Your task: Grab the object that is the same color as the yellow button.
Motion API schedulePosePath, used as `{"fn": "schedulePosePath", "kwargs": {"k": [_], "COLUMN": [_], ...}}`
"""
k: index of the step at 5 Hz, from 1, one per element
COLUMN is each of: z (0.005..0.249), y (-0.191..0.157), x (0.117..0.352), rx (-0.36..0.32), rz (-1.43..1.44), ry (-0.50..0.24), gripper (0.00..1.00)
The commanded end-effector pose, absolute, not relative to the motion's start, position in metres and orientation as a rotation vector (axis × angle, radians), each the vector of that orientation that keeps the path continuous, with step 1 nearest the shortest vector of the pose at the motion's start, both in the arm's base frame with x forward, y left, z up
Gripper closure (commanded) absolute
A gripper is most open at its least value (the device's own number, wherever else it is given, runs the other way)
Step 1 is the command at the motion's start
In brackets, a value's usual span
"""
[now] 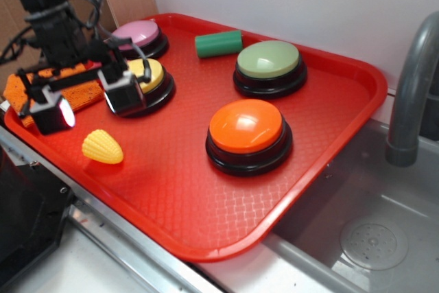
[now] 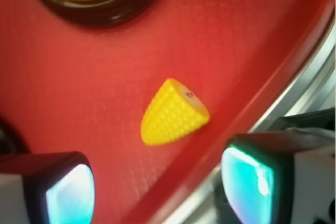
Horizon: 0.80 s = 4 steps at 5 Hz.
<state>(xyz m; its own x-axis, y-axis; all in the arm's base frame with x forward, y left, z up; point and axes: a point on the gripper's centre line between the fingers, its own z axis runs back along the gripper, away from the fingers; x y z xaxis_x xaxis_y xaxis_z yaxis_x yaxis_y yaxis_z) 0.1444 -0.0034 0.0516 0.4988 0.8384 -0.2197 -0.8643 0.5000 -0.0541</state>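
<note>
- Yellow is the match I am checking: the corn [image 2: 175, 113] shares its colour with the yellow button [image 1: 145, 75], so it is the piece I am to take.
- My gripper [image 1: 89, 104] hangs above the red tray [image 1: 343, 101] with the jaws spread wide and nothing between them; both fingers [image 1: 125, 93] are clear of every object.
- In the wrist view the corn lies ahead of my jaws and roughly between their lines, apart from both pads, near the tray's raised lip. I judge I am held high and open so that I can line up before going down.
- The corn lies on its side on the tray floor. Its long axis runs on a diagonal across my view: the rounded tip points toward my left-hand pad, the flat cut end, with a small dark mark, points away toward the tray lip.
- That axis is skewed to my jaw line, neither square nor parallel. In my judgement, a wrist turn would let the pads close across the narrow sides, not end to end.
- The yellow button sits beyond the corn, well apart from it.
</note>
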Motion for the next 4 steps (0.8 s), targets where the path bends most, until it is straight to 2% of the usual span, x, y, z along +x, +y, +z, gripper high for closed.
{"fn": "schedulePosePath", "kwargs": {"k": [1,2,3,4], "z": [0.0327,0.0284,0.0269,0.0247], "y": [-0.0067,-0.0033,-0.0002,0.0028], "x": [0.1462,0.1484,0.1492,0.1500], "rx": [-0.126,-0.085,-0.073,-0.093], "rz": [1.078,1.026,0.990,0.953], "ry": [0.133,0.056,0.027,0.013], "gripper": [0.00,0.00,0.00,0.00]}}
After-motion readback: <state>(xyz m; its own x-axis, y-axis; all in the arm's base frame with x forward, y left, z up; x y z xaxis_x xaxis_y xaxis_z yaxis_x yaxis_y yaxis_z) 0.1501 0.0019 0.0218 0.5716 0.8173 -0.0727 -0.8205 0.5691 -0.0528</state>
